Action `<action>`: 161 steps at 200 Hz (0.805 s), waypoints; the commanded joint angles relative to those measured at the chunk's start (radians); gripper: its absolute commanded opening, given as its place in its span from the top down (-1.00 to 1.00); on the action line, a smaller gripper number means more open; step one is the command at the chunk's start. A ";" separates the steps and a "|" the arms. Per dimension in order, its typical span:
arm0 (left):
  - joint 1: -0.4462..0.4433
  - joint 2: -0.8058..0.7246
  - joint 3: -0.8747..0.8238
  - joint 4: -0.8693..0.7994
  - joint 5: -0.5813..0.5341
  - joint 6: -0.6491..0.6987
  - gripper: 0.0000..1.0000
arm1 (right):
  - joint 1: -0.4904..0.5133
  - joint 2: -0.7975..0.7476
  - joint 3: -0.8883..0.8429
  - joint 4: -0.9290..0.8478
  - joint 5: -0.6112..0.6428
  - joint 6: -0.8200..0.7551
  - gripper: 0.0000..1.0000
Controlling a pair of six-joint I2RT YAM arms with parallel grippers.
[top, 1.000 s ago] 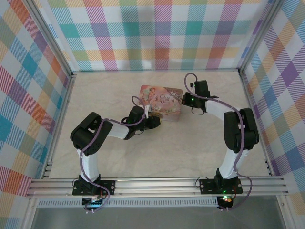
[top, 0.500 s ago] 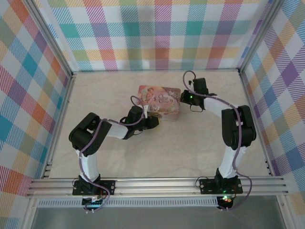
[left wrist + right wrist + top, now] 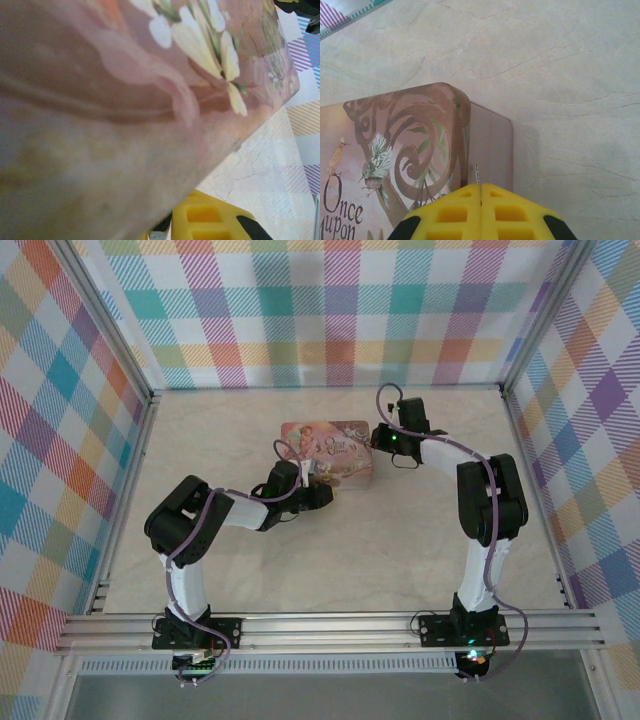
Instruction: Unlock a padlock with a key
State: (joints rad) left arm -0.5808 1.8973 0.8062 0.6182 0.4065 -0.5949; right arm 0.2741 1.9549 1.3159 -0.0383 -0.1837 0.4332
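Right gripper point(image 3: 481, 189): jaws pressed shut, thin metal sliver point(image 3: 476, 173) pinched between, key or not unclear, over tin box point(image 3: 330, 445) corner on surface point(image 3: 400, 530); left gripper point(image 3: 320, 480) against box's near side, jaws' gap unreadable.

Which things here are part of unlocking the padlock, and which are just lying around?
Job: right gripper, shut on a thin metal sliver, possibly the key; left gripper, at the near side of the tin.
Just there: the tin, unless the lock hangs on it; table.
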 commanded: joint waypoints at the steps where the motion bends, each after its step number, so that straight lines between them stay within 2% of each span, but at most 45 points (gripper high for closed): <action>1: -0.019 0.037 0.001 -0.129 0.069 -0.079 0.76 | 0.008 -0.061 -0.045 -0.051 -0.063 -0.020 1.00; 76: -0.019 -0.002 0.043 -0.116 0.105 -0.170 0.79 | -0.050 -0.318 -0.263 -0.090 -0.074 -0.024 1.00; 118: -0.019 -0.025 0.073 -0.116 0.130 -0.220 0.79 | -0.053 -0.495 -0.407 -0.024 -0.186 0.025 1.00; 161: -0.021 -0.074 0.113 -0.194 0.140 -0.229 0.79 | -0.052 -0.671 -0.544 0.040 -0.299 0.076 1.00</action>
State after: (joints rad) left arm -0.5861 1.8748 0.8829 0.4896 0.4603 -0.7635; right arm 0.2218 1.3659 0.8272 -0.0616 -0.3813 0.4706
